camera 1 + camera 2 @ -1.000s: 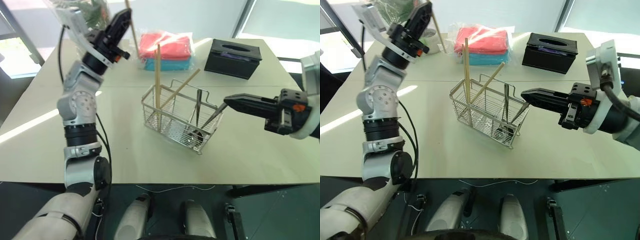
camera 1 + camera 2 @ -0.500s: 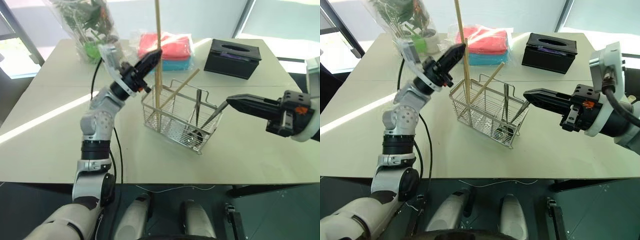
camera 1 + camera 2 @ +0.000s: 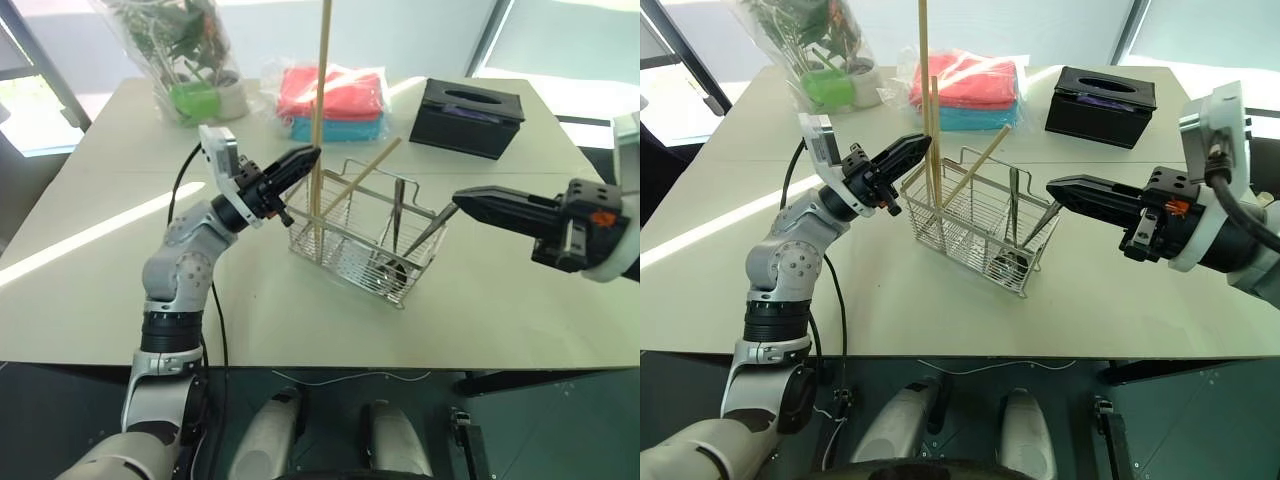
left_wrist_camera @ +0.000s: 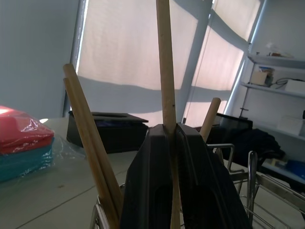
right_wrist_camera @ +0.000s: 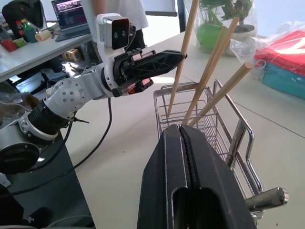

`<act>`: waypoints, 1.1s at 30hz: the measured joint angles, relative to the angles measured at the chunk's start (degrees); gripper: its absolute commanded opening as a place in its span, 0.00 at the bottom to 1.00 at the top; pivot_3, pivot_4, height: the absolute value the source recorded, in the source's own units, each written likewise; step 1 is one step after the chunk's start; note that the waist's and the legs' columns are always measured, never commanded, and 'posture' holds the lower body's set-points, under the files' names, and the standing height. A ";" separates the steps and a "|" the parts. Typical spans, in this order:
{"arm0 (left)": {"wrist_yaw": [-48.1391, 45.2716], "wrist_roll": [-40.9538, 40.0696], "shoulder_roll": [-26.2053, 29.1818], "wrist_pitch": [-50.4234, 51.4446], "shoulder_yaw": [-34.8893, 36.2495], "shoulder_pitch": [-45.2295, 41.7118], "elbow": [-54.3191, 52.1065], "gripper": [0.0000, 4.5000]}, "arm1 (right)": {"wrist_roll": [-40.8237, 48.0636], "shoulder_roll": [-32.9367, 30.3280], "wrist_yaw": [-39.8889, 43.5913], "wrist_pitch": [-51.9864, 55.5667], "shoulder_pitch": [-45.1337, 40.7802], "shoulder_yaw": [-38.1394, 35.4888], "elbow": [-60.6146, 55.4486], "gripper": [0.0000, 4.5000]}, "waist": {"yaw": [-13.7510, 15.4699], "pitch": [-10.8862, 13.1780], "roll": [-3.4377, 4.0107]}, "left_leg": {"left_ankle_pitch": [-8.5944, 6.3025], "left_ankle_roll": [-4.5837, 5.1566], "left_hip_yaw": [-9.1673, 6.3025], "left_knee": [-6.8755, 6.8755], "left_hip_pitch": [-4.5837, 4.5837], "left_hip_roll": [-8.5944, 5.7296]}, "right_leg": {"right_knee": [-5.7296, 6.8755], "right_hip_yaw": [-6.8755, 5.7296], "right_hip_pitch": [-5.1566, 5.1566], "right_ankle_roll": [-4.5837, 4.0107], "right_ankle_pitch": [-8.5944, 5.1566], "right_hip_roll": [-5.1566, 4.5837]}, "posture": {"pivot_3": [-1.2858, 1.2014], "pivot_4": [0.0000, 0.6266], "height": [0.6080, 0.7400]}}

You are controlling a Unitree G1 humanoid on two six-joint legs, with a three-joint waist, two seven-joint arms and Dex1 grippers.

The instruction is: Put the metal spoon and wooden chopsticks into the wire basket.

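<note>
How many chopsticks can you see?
4. One stands upright, pinched in the left gripper over the wire basket: chopstick. Two stand close together in the basket's left end. One leans slanted across it. None look hidden.

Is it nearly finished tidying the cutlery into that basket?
Nearly, it seems. Done: the metal spoon and at least two chopsticks stand in the wire basket. In hand: the left gripper pinches another chopstick upright, its lower end at the basket's rim or just inside. Left: lower and release it. The right gripper is shut and empty beside the basket.
</note>
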 measured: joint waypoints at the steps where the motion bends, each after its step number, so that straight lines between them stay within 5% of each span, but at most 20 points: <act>1: 0.11 0.28 0.01 -0.01 -0.13 0.20 0.00 0.01 | -0.01 0.00 0.01 -0.08 -0.04 0.07 0.00 0.00 | -0.01 0.00 0.00 | 0.00 0.00 0.00 0.00 0.00 0.00 | 0.00 0.00 0.00 0.00 0.00 0.00 | 0.52 0.24 1.00; 10: 0.81 3.28 0.84 -2.24 -1.01 1.72 0.01 0.01 | -0.02 0.00 0.05 -0.28 -0.76 0.48 0.14 0.00 | -0.03 0.00 0.00 | -0.01 0.00 0.00 -0.01 0.00 0.01 | 0.00 0.00 -0.02 -0.01 -0.01 -0.02 | 0.52 0.24 1.00; 13: 0.88 4.05 0.89 -3.26 -1.09 2.62 0.01 0.24 | -0.03 0.00 0.10 -0.28 -1.28 0.61 0.34 0.00 | -0.04 0.00 0.00 | -0.01 0.00 0.00 -0.03 -0.01 0.01 | -0.03 0.00 -0.02 -0.01 -0.01 -0.02 | 0.52 0.24 1.00; 20: 1.02 5.19 0.92 -3.95 -1.14 3.68 0.30 0.99 | -0.14 -0.01 0.30 -0.28 -1.36 0.72 0.96 0.00 | -0.04 0.00 0.01 | -0.02 0.00 0.00 -0.04 -0.01 0.01 | -0.06 0.00 -0.02 -0.02 -0.01 -0.03 | 0.52 0.24 1.00; 26: 2.53 5.55 0.67 -4.58 -0.84 3.32 0.48 0.99 | -0.63 -0.01 0.84 -0.28 -1.47 1.35 1.15 0.00 | -0.03 0.00 0.00 | -0.02 0.00 -0.01 -0.05 -0.01 0.01 | -0.06 0.00 -0.02 -0.02 -0.01 -0.03 | 0.52 0.24 1.00; 33: 14.43 2.08 0.44 -3.39 7.48 -7.66 4.76 0.99 | -2.31 0.08 2.23 -0.28 -1.05 1.56 1.60 0.00 | -0.17 0.00 0.00 | -0.02 0.00 -0.02 -0.05 -0.01 0.00 | -0.07 -0.03 -0.02 0.02 0.00 0.00 | 0.52 0.24 1.00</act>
